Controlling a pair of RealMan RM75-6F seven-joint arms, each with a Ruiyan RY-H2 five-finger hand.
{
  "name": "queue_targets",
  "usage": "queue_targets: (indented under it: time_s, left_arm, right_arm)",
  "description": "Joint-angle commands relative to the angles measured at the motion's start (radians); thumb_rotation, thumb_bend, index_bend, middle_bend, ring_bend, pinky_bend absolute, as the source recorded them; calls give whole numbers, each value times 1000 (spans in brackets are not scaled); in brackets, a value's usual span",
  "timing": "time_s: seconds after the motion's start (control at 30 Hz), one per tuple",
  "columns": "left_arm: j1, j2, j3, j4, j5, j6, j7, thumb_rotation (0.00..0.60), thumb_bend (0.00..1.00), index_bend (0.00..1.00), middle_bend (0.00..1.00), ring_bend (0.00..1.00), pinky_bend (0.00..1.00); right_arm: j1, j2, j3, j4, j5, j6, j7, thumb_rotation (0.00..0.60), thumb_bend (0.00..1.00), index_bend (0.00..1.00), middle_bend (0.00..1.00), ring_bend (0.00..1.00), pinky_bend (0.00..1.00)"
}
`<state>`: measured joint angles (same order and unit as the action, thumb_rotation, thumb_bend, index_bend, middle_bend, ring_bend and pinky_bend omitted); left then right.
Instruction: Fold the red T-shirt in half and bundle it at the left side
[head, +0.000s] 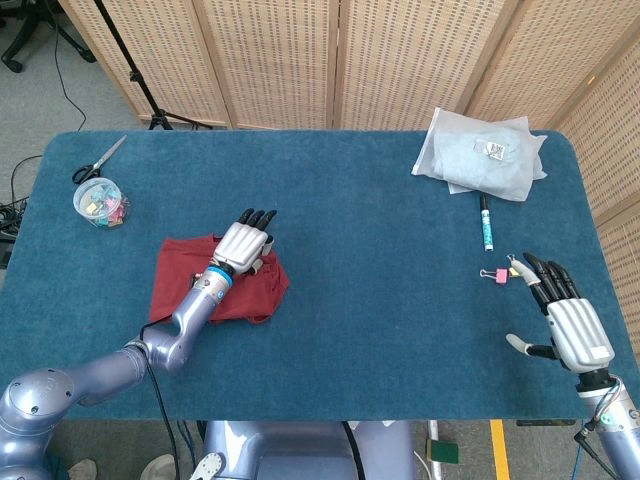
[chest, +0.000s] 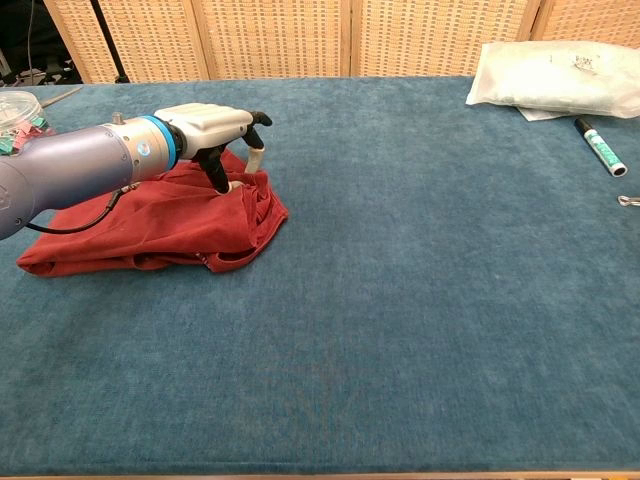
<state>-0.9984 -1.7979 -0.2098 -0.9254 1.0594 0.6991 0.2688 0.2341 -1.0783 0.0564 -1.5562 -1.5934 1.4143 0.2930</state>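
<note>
The red T-shirt lies bundled in a folded heap on the left half of the blue table. My left hand is over its far right corner, fingers extended, with thumb and finger closing on a fold of the cloth. My right hand hovers near the table's right front edge, fingers spread and empty; the chest view does not show it.
A clear jar of clips and scissors sit at the far left. A white plastic bag lies at the back right, a marker and binder clips in front of it.
</note>
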Motion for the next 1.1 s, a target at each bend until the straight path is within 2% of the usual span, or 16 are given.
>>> queue_targets:
  time_s: [0.03,0.7,0.9,1.1]
  left_arm:
    - [2,2,-1,-4,7,6,-6,600,391,628,0,0,0]
    - [24,83,14,-61,99,74,-23,600,443,684,0,0,0]
    - [13,91,29,-42,168,94,-58,600,439,688,0,0,0]
    - [-2,79,37,2,194,79,-64,600,429,689,0,0,0]
  right_arm:
    - [0,0,0,-1,-1,0,0,600,0,0,0,0,0]
    - [-2,0,-2,-6,-5,3,-6,600,0,0,0,0,0]
    - [-1,-1,-2,-6,-4,0,-9,600,0,0,0,0,0]
    - [0,-2,-3,-5,-3,-3,-12,600,0,0,0,0,0]
